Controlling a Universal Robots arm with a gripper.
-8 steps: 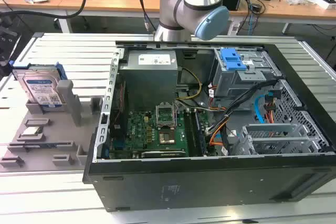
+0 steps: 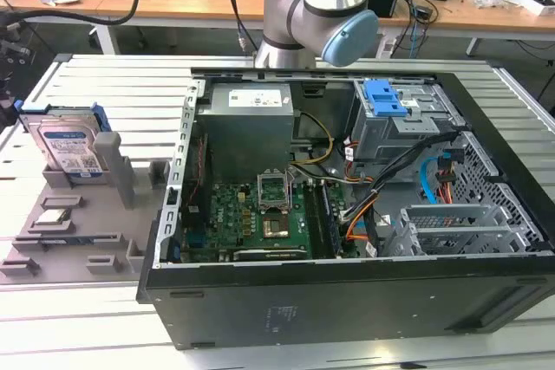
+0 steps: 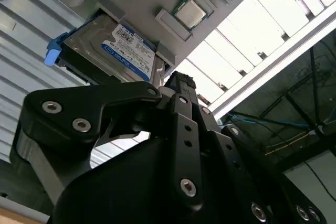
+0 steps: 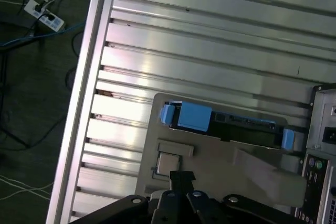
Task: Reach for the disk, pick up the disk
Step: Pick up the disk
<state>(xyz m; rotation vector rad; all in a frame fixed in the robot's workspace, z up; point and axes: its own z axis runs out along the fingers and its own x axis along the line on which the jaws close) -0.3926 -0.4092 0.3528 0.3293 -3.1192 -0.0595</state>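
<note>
The fingers [image 4: 177, 178], apparently pressed together, hang above the grey holder [image 4: 252, 166], short of the disk [image 4: 241, 127], which stands on edge ahead, its long axis crosswise to their reach.

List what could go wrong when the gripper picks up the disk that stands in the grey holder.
1. The disk stands on edge in a slot of the grey holder; a tilted pull may jam it against the slot walls.
2. A square chip lies on the same holder near the disk; the gripper could knock it.
</note>
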